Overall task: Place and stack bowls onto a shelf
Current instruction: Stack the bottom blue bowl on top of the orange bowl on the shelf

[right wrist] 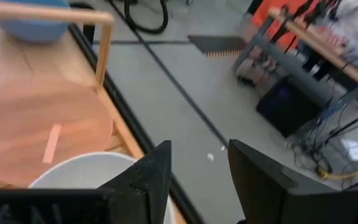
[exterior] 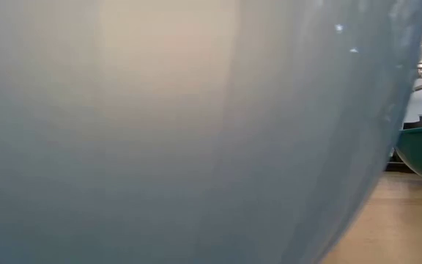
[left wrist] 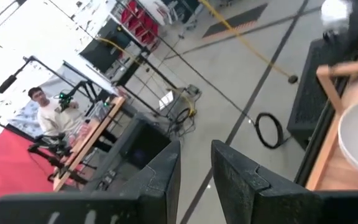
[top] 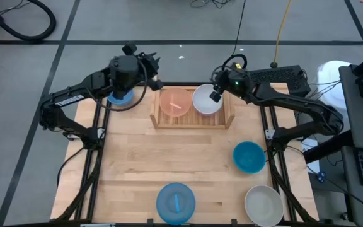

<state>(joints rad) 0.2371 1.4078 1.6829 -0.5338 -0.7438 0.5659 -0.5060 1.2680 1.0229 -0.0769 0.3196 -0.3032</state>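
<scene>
The low wooden shelf (top: pixel 193 120) stands at the table's far middle. A peach bowl (top: pixel 175 101) and a white bowl (top: pixel 207 99) rest side by side on its base. My right gripper (top: pixel 217 88) is open just above the white bowl's far rim (right wrist: pixel 86 168); only floor shows between its fingers (right wrist: pixel 197 168). My left gripper (top: pixel 151 68) hangs past the far edge, left of the shelf, slightly open (left wrist: pixel 195 180) and empty. A blue bowl (top: pixel 120 96) sits on the table under the left arm.
A teal-blue bowl (top: pixel 249 156) sits at the right, a light blue bowl (top: pixel 176 202) at the near edge, filling the low view (exterior: pixel 182 132), and a grey-white bowl (top: pixel 263 205) at the near right. Bare wood lies mid-table. A person (left wrist: pixel 48 112) sits far off.
</scene>
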